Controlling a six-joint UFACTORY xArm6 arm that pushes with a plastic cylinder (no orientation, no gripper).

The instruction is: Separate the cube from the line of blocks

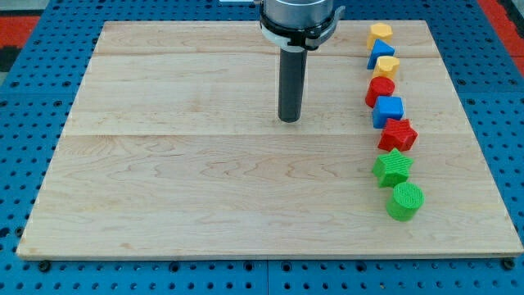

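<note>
A line of blocks runs down the view's right side of the wooden board. From the top: a yellow pentagon-like block, a blue triangular block, a yellow block, a red round block, the blue cube, a red star, a green star and a green cylinder. My tip rests on the board well to the left of the blue cube, at about its height in the view, touching no block.
The board lies on a blue perforated surface. The arm's grey mount hangs over the board's top edge. Red patches show at the view's top corners.
</note>
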